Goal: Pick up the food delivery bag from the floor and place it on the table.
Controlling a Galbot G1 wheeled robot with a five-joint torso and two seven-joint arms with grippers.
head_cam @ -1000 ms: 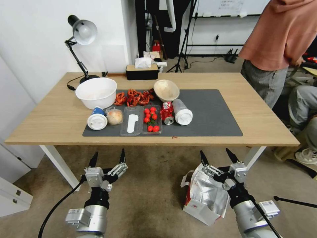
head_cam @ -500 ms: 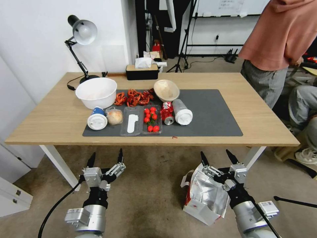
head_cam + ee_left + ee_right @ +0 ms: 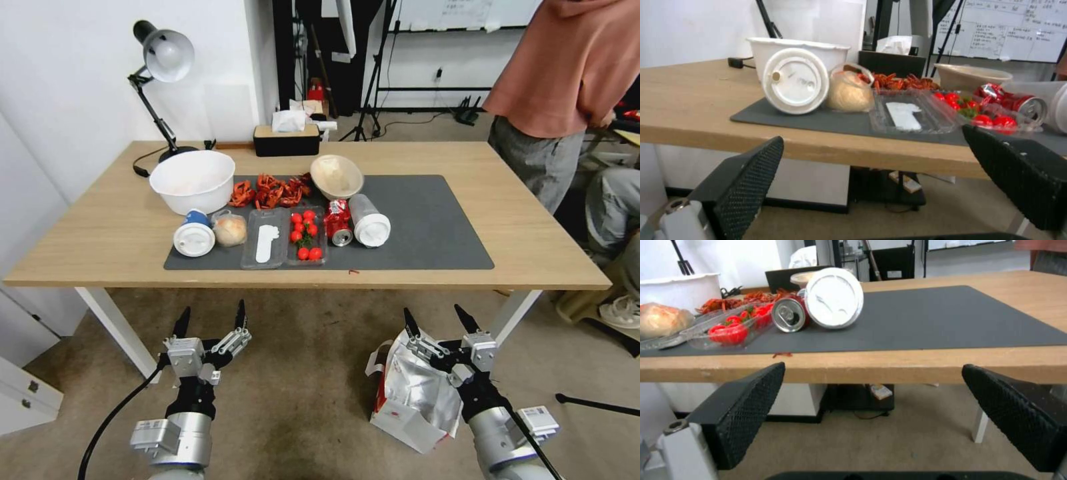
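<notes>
The food delivery bag sits on the floor in front of the table's near edge, toward its right corner. Above the bag, the right gripper is spread wide and grips nothing. The left gripper hangs over bare carpet, equally spread. Beyond them, the table carries a dark grey mat with food and cups on its left half.

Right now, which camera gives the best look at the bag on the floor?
The head view: the bag stands on the carpet before the table, foil lining open, right under the open right gripper. Both wrist views look at the table edge and the food on it, not the bag.
</notes>
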